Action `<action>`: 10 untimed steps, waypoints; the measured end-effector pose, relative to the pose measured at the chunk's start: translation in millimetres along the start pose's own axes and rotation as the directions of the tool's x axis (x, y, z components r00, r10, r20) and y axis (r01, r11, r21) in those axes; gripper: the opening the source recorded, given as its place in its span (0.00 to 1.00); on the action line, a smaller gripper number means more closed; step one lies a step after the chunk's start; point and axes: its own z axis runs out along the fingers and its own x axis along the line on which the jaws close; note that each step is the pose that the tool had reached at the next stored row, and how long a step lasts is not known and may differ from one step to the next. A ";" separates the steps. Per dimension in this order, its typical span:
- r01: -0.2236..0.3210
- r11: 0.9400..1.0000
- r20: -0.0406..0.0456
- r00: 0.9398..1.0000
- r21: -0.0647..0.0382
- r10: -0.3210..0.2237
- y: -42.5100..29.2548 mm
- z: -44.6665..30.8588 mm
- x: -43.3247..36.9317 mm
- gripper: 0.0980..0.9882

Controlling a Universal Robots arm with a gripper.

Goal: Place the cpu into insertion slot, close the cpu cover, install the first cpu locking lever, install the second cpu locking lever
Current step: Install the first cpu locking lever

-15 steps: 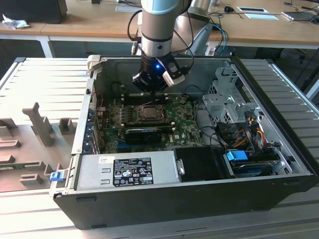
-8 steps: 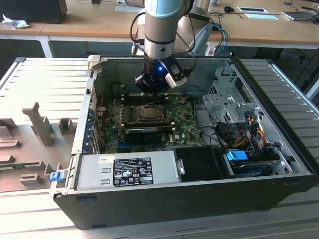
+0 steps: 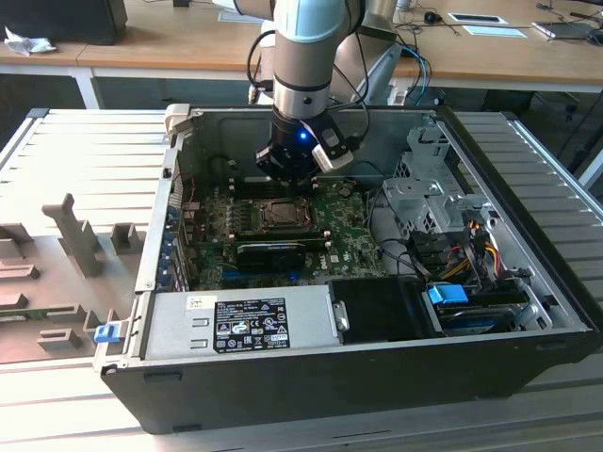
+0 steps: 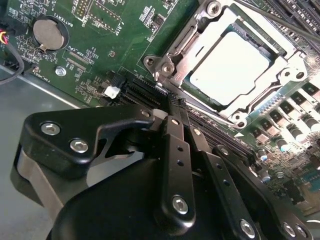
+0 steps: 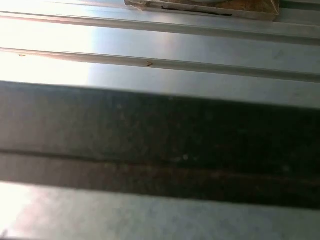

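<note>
gripper [image 4: 172,107] hovering at socket edge, fingers pressed together, empty | cpu [image 4: 229,67] sitting under cpu cover [image 4: 280,75] | risk: fingertip slipping off lever, gouging motherboard [image 4: 105,55]

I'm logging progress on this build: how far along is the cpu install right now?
The cpu already sits in the insertion slot, and the cpu cover looks closed over it. The gripper, fingers together and holding nothing, is at the socket's corner. Whether either locking lever is latched is unclear.
</note>
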 end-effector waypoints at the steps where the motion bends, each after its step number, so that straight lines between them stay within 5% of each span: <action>1: 0.000 1.000 0.000 1.000 0.000 0.000 -0.1 0.2 0.0 0.01; 10: -0.009 1.000 0.001 1.000 0.000 0.009 -4.2 0.6 0.2 0.01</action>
